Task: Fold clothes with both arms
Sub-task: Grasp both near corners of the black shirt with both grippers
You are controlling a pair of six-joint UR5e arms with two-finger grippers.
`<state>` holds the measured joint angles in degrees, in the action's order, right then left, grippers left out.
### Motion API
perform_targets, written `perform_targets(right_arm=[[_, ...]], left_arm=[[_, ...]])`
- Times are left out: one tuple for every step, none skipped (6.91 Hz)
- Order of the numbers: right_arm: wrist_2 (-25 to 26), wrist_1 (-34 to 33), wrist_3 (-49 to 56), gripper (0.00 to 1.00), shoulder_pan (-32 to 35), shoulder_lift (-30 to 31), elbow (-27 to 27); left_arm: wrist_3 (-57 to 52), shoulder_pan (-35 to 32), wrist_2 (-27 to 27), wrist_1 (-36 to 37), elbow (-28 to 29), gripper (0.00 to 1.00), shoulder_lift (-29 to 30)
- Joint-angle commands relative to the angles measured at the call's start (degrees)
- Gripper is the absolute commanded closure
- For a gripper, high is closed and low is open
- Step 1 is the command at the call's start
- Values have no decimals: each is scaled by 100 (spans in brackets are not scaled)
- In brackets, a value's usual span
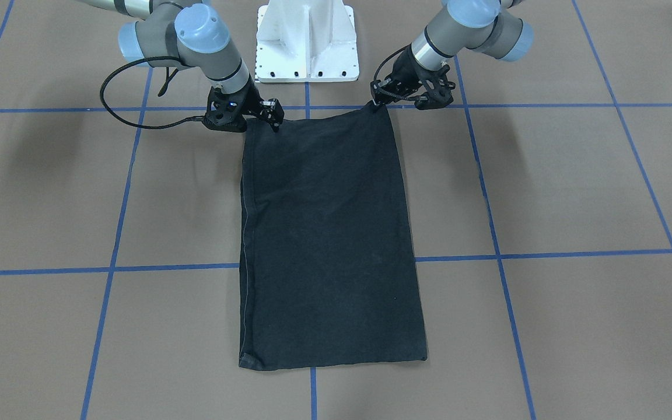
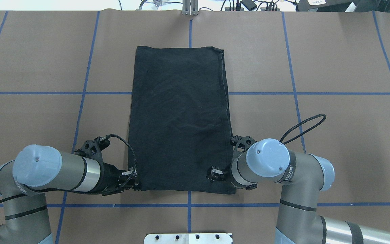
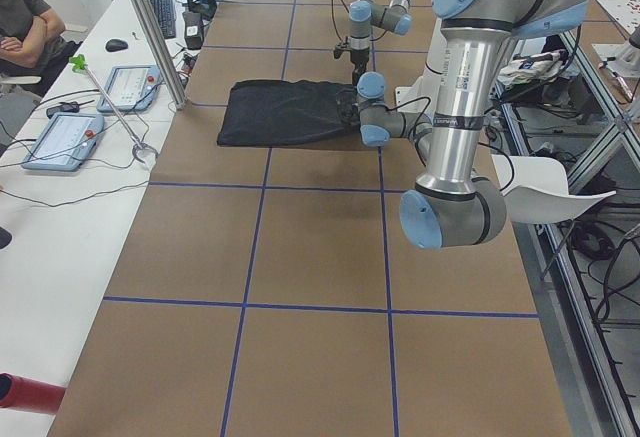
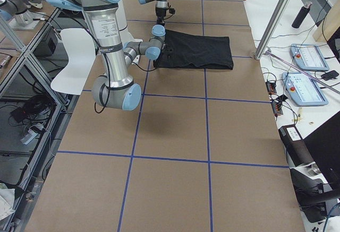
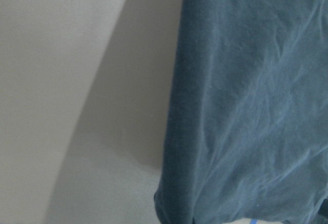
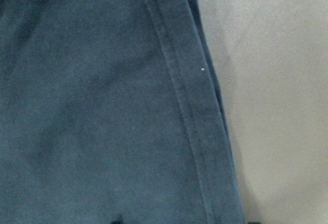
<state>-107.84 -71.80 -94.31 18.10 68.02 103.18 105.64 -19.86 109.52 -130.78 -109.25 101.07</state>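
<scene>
Folding seems to be at a middle step. The T-shirt (image 1: 327, 245) lies flat on the table (image 1: 575, 186) as one long narrow rectangle, plain black side up, with its sides already turned in. One short edge is close to the white pedestal base (image 1: 307, 41) and the other points away from the robot. The left gripper (image 1: 379, 102) touches one corner of the near edge, and the right gripper (image 1: 276, 121) touches the other corner, a little over the cloth. The left jaws are shut, most likely on the cloth, but the right jaws are wide open, and whether they are closing cannot be told from the views. The next move is probably to bring the near edge over toward the far edge. It calls for a firm hold on all layers at both corners, and both arms should rise and travel together so the edge stays straight.
</scene>
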Motion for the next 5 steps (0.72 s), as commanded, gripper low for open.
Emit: perform_targets(right_arm=[[0, 0, 0, 18, 0, -8, -26], [0, 0, 0, 19, 0, -8, -35], [0, 0, 0, 29, 0, -8, -26], [-9, -9, 0, 45, 9, -17, -35], [-9, -9, 0, 63, 9, -17, -35]], left_arm=[[0, 0, -1, -9, 0, 100, 0], [0, 0, -1, -9, 0, 100, 0], [0, 0, -1, 0, -9, 100, -9], [0, 0, -1, -9, -9, 100, -9], [0, 0, -1, -9, 0, 100, -9]])
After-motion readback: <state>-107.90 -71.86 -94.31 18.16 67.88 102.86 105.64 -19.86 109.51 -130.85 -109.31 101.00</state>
